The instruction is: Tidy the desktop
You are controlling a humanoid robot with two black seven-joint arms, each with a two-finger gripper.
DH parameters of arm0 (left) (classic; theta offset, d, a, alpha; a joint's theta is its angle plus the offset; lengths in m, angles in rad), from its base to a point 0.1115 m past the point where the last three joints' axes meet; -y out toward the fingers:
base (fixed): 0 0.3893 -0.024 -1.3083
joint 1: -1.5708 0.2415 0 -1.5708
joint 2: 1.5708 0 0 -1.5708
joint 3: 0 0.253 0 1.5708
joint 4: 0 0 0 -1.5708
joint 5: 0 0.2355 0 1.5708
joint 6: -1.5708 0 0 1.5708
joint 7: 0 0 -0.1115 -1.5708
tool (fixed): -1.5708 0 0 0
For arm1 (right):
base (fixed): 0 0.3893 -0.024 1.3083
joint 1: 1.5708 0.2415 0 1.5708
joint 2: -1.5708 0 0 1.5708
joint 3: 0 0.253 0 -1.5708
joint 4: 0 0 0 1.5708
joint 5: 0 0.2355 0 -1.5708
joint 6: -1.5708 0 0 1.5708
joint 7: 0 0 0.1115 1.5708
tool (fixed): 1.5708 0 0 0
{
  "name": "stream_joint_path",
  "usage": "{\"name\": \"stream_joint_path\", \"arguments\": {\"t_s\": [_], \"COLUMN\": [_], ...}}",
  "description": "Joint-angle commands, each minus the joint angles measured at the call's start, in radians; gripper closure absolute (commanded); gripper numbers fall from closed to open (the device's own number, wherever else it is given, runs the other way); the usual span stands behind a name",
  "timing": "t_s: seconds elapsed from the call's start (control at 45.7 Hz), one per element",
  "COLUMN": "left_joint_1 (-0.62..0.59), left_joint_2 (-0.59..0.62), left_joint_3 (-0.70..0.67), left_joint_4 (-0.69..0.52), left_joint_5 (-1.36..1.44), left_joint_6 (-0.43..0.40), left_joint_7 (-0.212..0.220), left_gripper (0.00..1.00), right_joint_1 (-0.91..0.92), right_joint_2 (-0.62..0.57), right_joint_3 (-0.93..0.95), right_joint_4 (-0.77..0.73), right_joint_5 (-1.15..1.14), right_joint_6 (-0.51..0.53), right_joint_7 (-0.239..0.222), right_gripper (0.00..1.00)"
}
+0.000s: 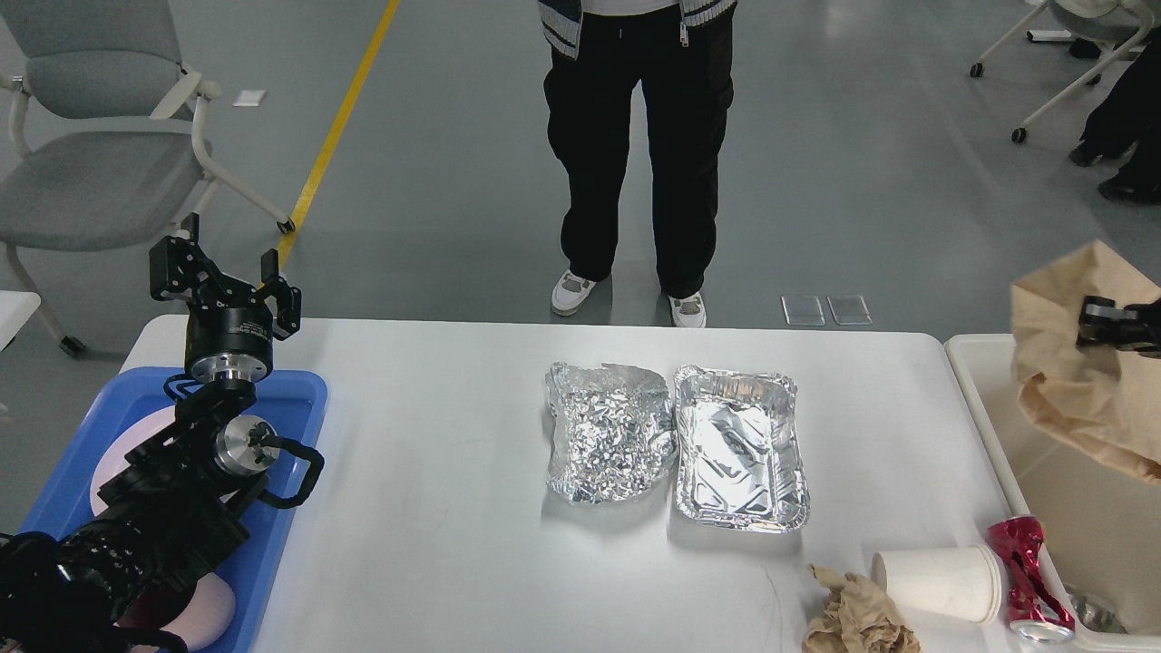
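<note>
The white desktop holds a crumpled foil sheet, a foil tray, a paper cup on its side, a crushed red can and a crumpled brown paper wad. My right gripper is at the right edge of the view, shut on a brown paper bag that hangs over the cream bin. My left gripper is open and empty, raised above the far end of the blue tray.
The blue tray holds pink plates under my left arm. A person stands at the table's far edge. A grey chair stands at the far left. The cream bin is beside the table's right edge.
</note>
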Motion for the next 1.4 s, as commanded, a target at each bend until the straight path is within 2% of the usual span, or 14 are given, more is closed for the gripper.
{"name": "stream_joint_path", "arguments": {"t_s": [0.0,0.066,0.219,0.394,0.634,0.656,0.678,0.7,0.722,0.744,0.984,1.116,1.247,1.378], "left_joint_1": [0.000,0.000,0.000,0.000,0.000,0.000,0.000,0.000,0.000,0.000,0.000,0.000,0.000,0.000], "left_joint_2": [0.000,0.000,0.000,0.000,0.000,0.000,0.000,0.000,0.000,0.000,0.000,0.000,0.000,0.000], "left_joint_3": [0.000,0.000,0.000,0.000,0.002,0.002,0.002,0.002,0.002,0.002,0.003,0.003,0.002,0.002], "left_joint_4": [0.000,0.000,0.002,0.000,0.002,0.002,0.000,0.000,0.002,0.002,0.000,0.000,0.000,0.002], "left_joint_5": [0.000,0.000,0.000,0.000,0.000,0.000,0.000,0.000,0.000,0.000,0.000,0.000,0.000,0.000], "left_joint_6": [0.000,0.000,0.000,0.000,0.000,0.000,-0.001,-0.001,0.000,0.000,0.000,0.000,0.000,0.000], "left_joint_7": [0.000,0.000,0.000,-0.002,-0.002,-0.002,-0.002,-0.002,-0.002,-0.002,-0.002,-0.002,-0.002,-0.002], "left_gripper": [0.04,0.04,0.04,0.04,0.04,0.04,0.04,0.04,0.04,0.04,0.04,0.04,0.04,0.04], "right_joint_1": [-0.245,-0.342,-0.503,-0.626,-0.784,-0.785,-0.787,-0.788,-0.790,-0.790,-0.779,-0.758,-0.699,-0.614], "right_joint_2": [-0.035,-0.034,-0.025,-0.035,-0.017,-0.009,-0.002,0.006,0.012,0.018,0.049,0.064,0.069,0.071], "right_joint_3": [0.002,0.002,0.028,0.177,0.326,0.330,0.332,0.330,0.329,0.329,0.335,0.335,0.337,0.343], "right_joint_4": [-0.144,-0.206,-0.355,-0.503,-0.675,-0.674,-0.674,-0.674,-0.674,-0.674,-0.675,-0.675,-0.666,-0.659], "right_joint_5": [0.202,0.320,0.451,0.449,0.439,0.437,0.436,0.429,0.423,0.416,0.403,0.402,0.397,0.383], "right_joint_6": [-0.107,-0.184,-0.287,-0.280,-0.246,-0.244,-0.243,-0.243,-0.243,-0.241,-0.241,-0.230,-0.171,-0.063], "right_joint_7": [-0.019,-0.077,-0.298,-0.409,-0.429,-0.429,-0.429,-0.430,-0.430,-0.430,-0.432,-0.470,-0.470,-0.460], "right_gripper": [1.00,1.00,1.00,1.00,1.00,0.83,0.30,0.00,0.05,0.00,0.00,0.00,0.00,0.00]}}
